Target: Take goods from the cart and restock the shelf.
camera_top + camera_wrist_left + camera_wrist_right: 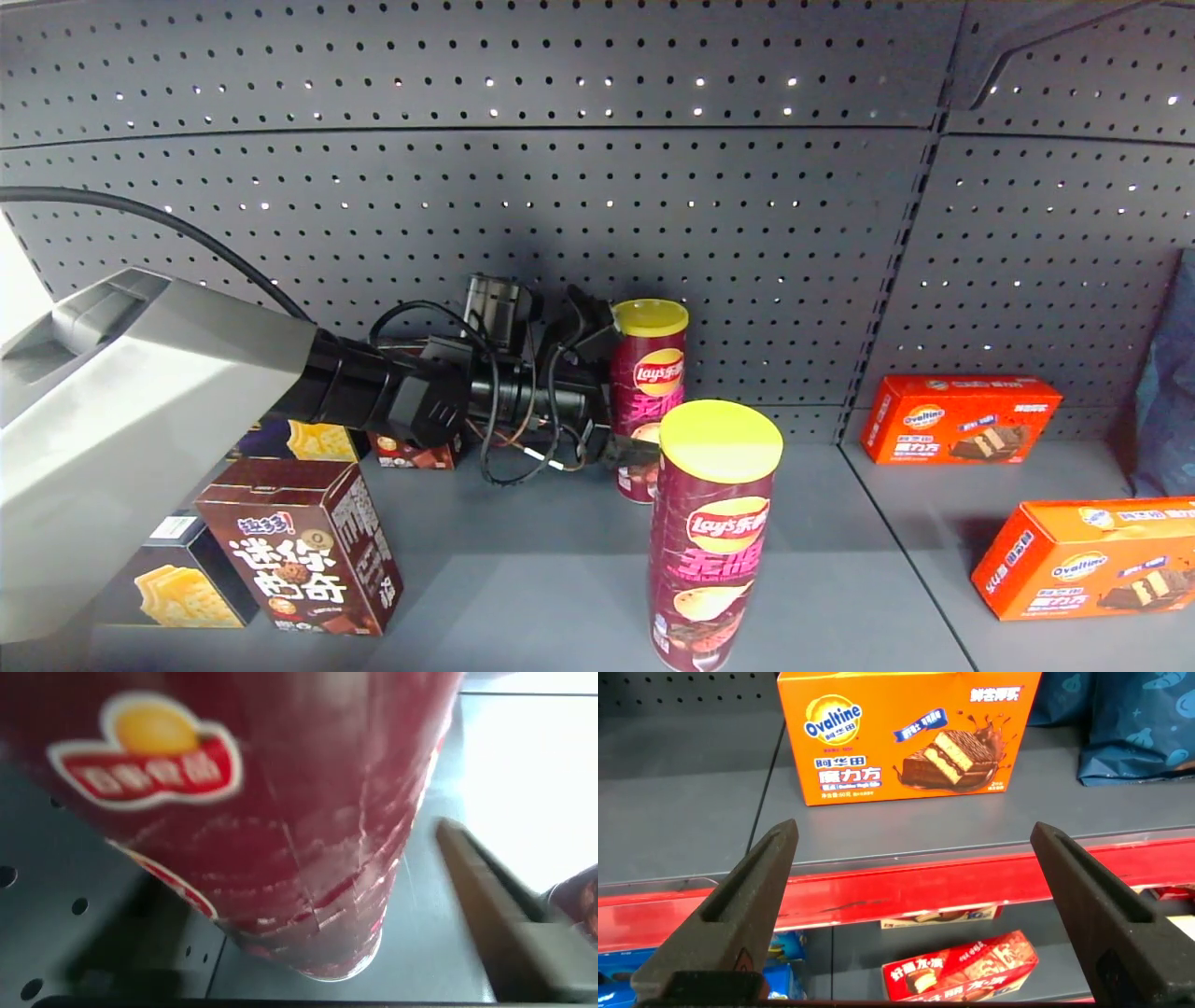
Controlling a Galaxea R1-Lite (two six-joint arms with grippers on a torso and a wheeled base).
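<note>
Chips are seen in two maroon cans with yellow lids, both upright on the grey shelf. The rear can is placed at the centre of the head view, close to the pegboard. The front can is placed lower and slightly right of it, near the bottom edge. The left gripper is brought in from the left of the frame, and its jaws are set apart around the rear can. In the left wrist view one finger is seen just beside the can's wall, apparently clear of it, though the close view leaves contact uncertain. A brown box is stood at lower left, and two orange boxes are laid at the right of the frame. The right gripper is held with its jaws wide apart and nothing between them, before another orange box on a shelf.
</note>
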